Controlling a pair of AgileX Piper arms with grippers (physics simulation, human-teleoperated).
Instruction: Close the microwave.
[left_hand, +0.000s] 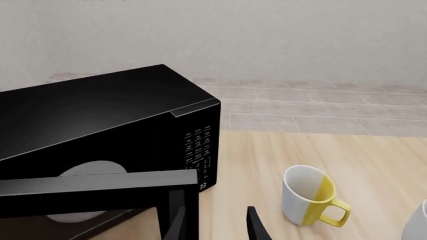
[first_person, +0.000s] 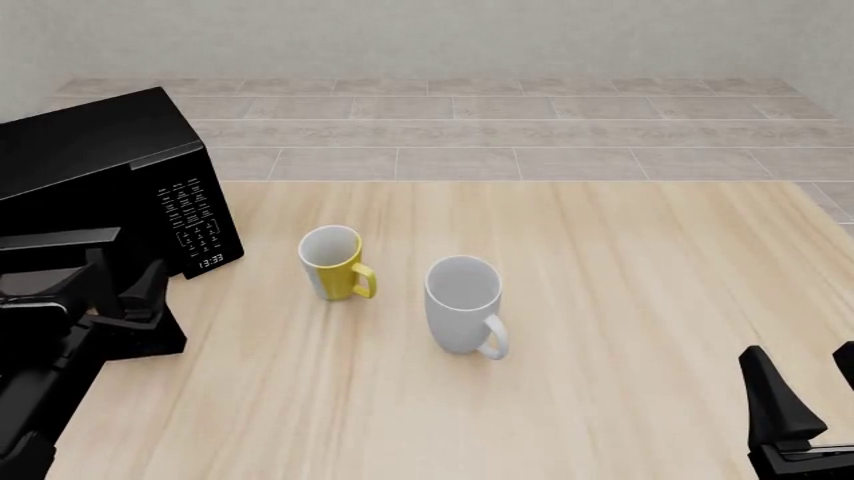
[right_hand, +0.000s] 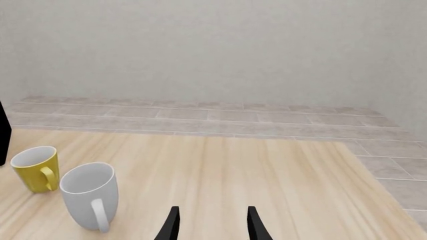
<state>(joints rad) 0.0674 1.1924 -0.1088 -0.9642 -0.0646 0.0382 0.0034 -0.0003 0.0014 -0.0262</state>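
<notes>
- We are seeing the microwave (first_person: 100, 175) sitting at the far left edge of the table (first_person: 601, 300), its glossy black body angled, with the keypad panel (first_person: 194, 220) and a small clock display facing toward the mugs.
- We are finding its door (left_hand: 100, 192) standing open: in the left wrist view the door's top edge is crossing in front of the cavity, where a pale round plate (left_hand: 90, 172) is showing inside.
- We are holding the left gripper (first_person: 120, 290) just beside the open door, at the microwave's front; its fingers are spread apart with nothing between them, and one finger is lying close along the door's edge, though we cannot tell whether it is touching.
- We are keeping the right gripper (first_person: 801, 385) low at the near right of the table, well apart from everything, fingers parted and empty.
- We are noting a yellow-and-white mug (first_person: 334, 262) standing upright near the keypad side of the microwave.
- We are seeing a grey mug (first_person: 465, 303) standing upright just beside it, nearer the table's middle.
</notes>
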